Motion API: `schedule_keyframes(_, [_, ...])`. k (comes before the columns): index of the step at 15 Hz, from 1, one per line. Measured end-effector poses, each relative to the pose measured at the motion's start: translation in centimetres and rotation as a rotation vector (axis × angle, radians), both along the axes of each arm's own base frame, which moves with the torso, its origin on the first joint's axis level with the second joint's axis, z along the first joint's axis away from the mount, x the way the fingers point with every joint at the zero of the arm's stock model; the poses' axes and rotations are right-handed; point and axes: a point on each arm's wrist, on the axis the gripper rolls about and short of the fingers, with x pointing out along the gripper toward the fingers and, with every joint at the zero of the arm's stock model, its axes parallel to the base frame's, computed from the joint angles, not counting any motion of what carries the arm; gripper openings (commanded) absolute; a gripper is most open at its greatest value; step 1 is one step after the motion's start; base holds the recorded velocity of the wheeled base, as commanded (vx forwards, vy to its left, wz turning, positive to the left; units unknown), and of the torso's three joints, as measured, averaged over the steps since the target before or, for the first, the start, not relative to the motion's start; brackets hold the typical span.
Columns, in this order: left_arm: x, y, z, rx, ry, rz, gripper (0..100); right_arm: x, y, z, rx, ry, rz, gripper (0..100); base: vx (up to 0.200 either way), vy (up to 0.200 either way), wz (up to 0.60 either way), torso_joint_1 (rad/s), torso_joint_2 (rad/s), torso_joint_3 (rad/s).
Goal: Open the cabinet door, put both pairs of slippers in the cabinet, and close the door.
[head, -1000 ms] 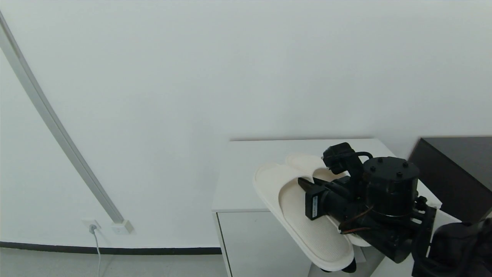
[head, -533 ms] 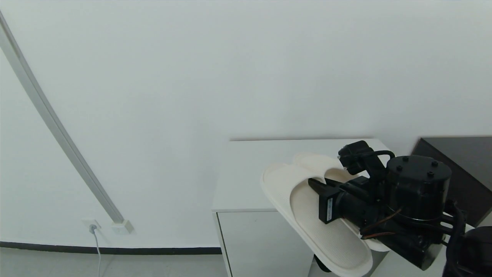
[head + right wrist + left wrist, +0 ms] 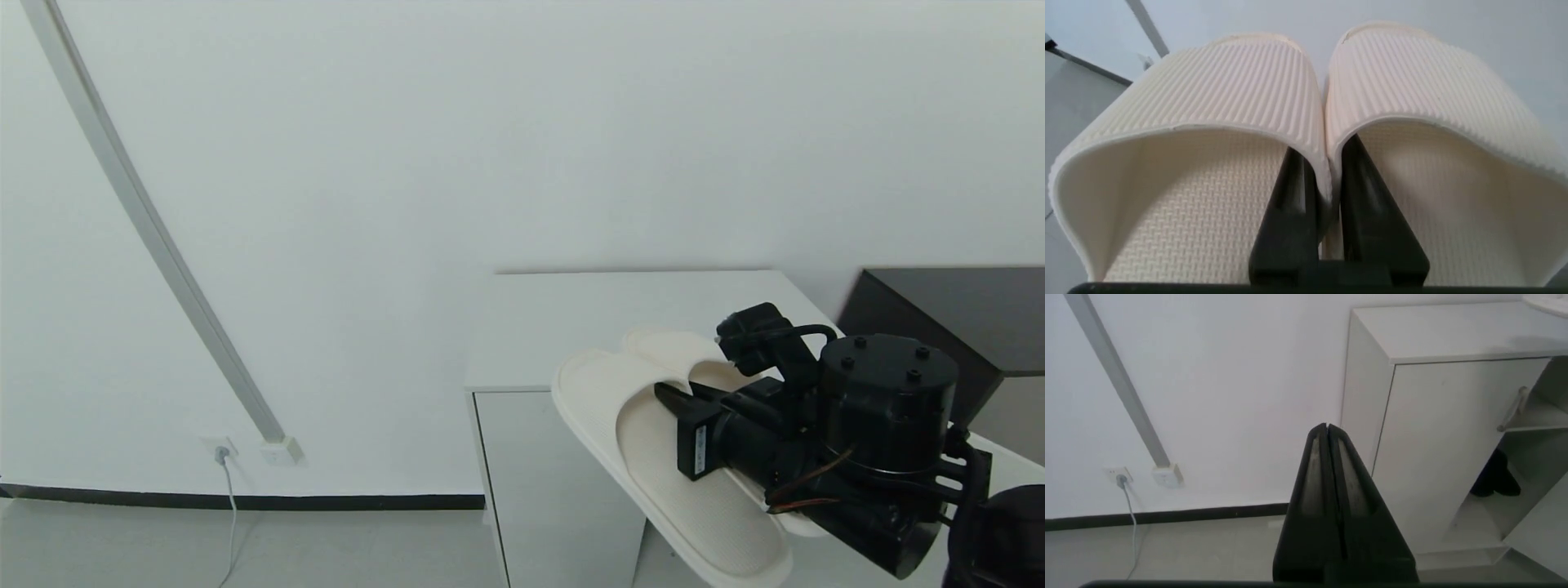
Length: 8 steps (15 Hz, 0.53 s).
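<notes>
Right gripper [image 3: 663, 394] is now further right w/ slippers [image 3: 702, 514], one each side of its fingers [image 3: 1290, 212], inner strap walls pinched between; left gripper [image 3: 1327, 433] fingers pressed together; risk: toe ends catch cabinet [image 3: 588, 318] edge ahead of fingertips, pair pulls out.

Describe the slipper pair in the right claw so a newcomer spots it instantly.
Find the white cabinet against the wall. In front of it the right claw pinches a pair of cream slippers side by side. Their ribbed straps stand out against the black arm.
</notes>
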Motion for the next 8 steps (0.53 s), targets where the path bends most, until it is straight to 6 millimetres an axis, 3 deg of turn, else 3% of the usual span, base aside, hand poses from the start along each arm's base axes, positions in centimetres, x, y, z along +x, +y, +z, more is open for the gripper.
schedule_keyframes(8, [0.0,0.0,0.0,-0.003,0.0,-0.001,0,0.08,-0.04,-0.14,-0.003,0.003,-0.003,0,0.0,0.0,0.0,0.0,0.0,0.0])
